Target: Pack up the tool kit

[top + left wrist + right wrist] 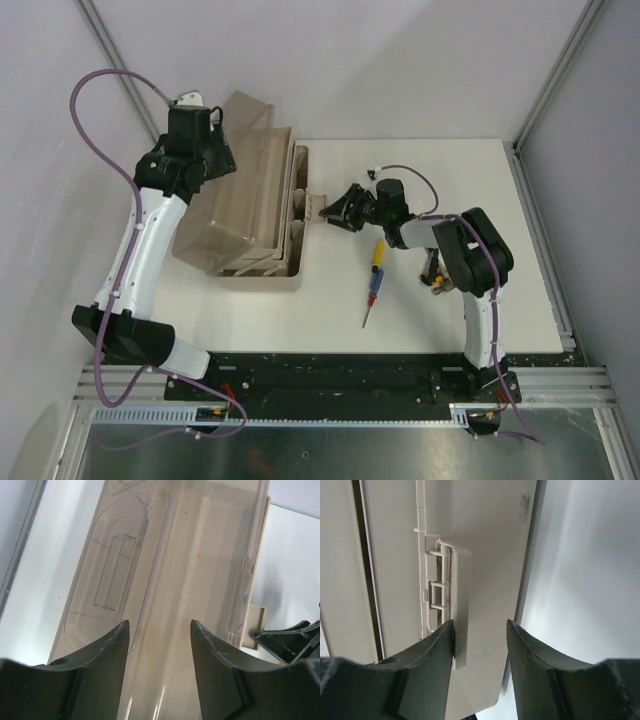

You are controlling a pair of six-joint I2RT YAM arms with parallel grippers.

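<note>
the left arm (140, 250) reaches from the near left corner toward the far left part of the surface (460, 180). the left tool (159, 625) hangs over the translucent brownish lid (225, 200). its two fingers (107, 650) are spread wide, and a long ridge of the lid is seen between them. i cannot tell if they touch the lid.

the lid stands lifted and leans toward the left edge. under it the beige toolbox (270, 275) sits on the left half of the surface, with its long side going from the far edge to the near edge. the stepped trays (285, 200) show along its right side.

on the right wall of the toolbox, facing the middle of the surface, is the front latch (461, 605). the right tool (480, 625) is at this latch with the fingers apart, one on each side of it. the gap is wider than the latch. the finger (432, 655) on the left in the wrist view seems to touch the edge of the latch, and the other one is clear of it.

the yellow-red-blue screwdriver (374, 280) lies on the surface right of the toolbox, near the middle. its yellow end points to the far edge and its metal tip to the near edge.

further right a small yellowish thing (437, 277) lies mostly hidden under the right arm (475, 255), and i cannot tell what it is.
</note>
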